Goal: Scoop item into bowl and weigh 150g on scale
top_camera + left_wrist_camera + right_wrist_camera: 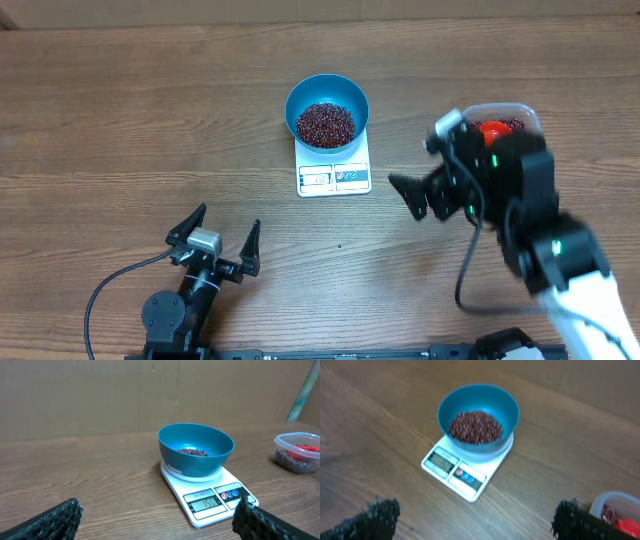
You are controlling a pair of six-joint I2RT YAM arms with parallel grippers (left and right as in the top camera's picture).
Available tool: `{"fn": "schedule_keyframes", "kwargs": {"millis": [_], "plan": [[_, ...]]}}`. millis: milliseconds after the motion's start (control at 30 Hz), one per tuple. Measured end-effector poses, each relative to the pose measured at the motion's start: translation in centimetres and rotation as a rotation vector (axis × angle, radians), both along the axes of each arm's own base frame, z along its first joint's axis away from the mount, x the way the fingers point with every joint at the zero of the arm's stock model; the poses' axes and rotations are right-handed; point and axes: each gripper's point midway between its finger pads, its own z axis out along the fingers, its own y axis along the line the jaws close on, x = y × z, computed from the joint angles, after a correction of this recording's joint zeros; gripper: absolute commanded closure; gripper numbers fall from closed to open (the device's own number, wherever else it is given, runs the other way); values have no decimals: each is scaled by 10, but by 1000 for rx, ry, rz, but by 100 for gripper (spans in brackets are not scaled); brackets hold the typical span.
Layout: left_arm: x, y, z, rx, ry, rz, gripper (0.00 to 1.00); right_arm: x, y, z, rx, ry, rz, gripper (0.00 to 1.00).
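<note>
Your blue bowl [327,92] of beans [325,124] is sitting on the scale [334,178], your left and right jaws are both standing wide open, holding nothing.

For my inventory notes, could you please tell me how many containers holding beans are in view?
2. The blue bowl sits on the white scale mid-table; the clear tub stands to its right, partly hidden behind the right arm.

beans [325,124]: dark red heap in bowl | blue bowl [345,96]: upright on scale | white scale [334,177]: flat on table
</note>
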Motion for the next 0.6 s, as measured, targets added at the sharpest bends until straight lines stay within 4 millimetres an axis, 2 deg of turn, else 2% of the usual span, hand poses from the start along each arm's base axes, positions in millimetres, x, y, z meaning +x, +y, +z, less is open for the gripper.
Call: {"fn": "schedule_keyframes", "kwargs": {"millis": [367,600], "plan": [[0,0,0,-3,1,1,0,-64,-16,-66,73,-224,16,0],[0,0,0,-3,1,0,0,-82,-20,-91,108,-319,20,0]]}}
